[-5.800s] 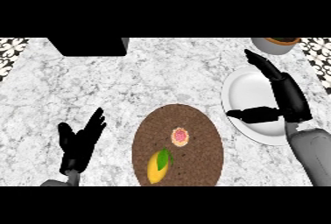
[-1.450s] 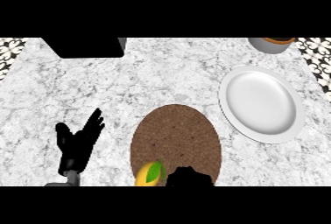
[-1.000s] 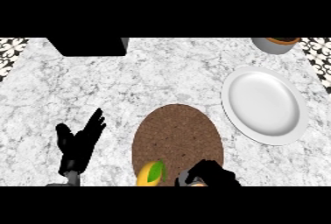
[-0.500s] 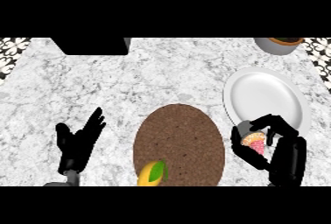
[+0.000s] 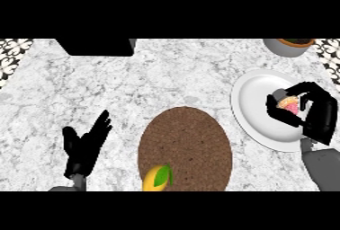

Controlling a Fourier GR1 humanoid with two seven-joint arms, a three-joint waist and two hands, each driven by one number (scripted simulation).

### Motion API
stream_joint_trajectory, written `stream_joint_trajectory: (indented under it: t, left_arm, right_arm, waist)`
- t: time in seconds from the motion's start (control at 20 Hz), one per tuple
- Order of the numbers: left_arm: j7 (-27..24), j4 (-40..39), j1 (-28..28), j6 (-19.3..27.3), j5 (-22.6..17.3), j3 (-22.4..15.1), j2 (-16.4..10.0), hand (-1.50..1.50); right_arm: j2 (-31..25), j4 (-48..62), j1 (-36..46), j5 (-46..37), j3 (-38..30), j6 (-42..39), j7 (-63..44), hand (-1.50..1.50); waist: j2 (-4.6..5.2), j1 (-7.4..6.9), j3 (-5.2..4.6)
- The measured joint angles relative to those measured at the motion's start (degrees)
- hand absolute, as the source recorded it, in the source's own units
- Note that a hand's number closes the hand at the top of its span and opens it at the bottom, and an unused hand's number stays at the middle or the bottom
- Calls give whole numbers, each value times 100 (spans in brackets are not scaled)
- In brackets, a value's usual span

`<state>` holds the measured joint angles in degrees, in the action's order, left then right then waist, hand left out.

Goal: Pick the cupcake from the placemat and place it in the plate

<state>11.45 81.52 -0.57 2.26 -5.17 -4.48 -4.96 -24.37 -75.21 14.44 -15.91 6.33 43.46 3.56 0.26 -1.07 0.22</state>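
The cupcake (image 5: 289, 107), pink-topped, is held over the white plate (image 5: 259, 110) at the right, with my right hand (image 5: 317, 112) curled round it from the right side. Fingers and thumb hide most of the cupcake; I cannot tell whether it touches the plate. The round brown placemat (image 5: 186, 148) lies at the lower middle, left of the plate. My left hand (image 5: 83, 146) rests open at the lower left, fingers up, away from the placemat.
A yellow fruit with a green leaf (image 5: 158, 178) lies on the placemat's lower edge. A grey pot (image 5: 289, 45) stands at the back right above the plate. A black block (image 5: 96, 46) sits at the back left on the marble counter.
My right hand took hold of the cupcake at the placemat's lower edge and carried it right and upward to over the plate. The left hand has stayed still.
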Motion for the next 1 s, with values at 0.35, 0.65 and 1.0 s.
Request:
stream_joint_trajectory:
  t: [0.35,0.65,1.0]
  left_arm:
    - [48,-24,94,-11,48,-35,22,0]
    - [143,-2,135,-30,57,-50,25,0]
    - [150,10,155,-27,38,-15,41,0]
  right_arm:
    - [-354,2198,970,306,-449,-919,441,-150]
    - [-280,3936,1793,314,-495,-1782,1017,-150]
    - [-114,4805,2227,1071,-1319,-2406,2570,-150]
  waist:
    - [34,-100,-8]
    - [60,-160,-2]
    - [72,-142,9]
